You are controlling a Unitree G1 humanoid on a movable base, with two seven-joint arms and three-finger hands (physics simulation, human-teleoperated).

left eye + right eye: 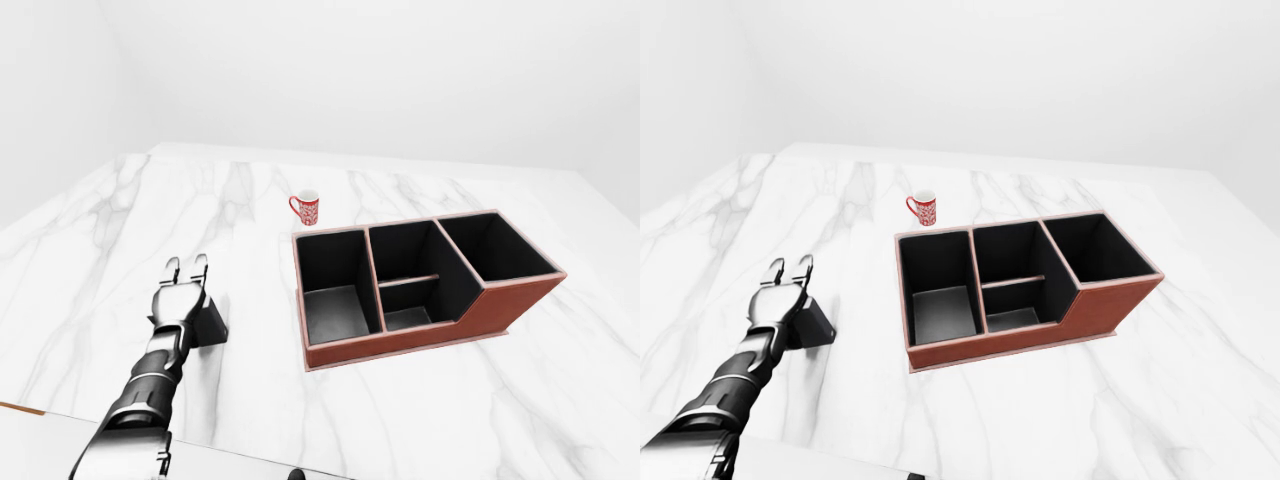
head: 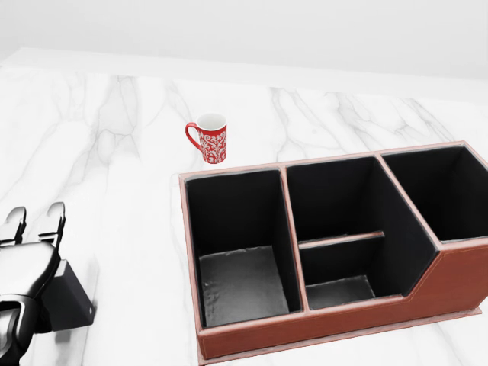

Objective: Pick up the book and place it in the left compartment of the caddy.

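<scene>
Left hand (image 1: pixel 183 290) sits over the dark book (image 1: pixel 205 325), well left of the caddy (image 1: pixel 420 290); fingers spread past its top edge, not closed on it. Risk: a shallow grab slips off the flat cover. Eye views show part of the forearm; head view crops it at the hand. Right hand unseen.

I see a red mug (image 2: pixel 210 138) with white swirls, a brown-red caddy (image 1: pixel 500 306) that is black inside, a black book (image 1: pixel 201 323), and a white surface (image 1: pixel 90 240) with grey veins.
</scene>
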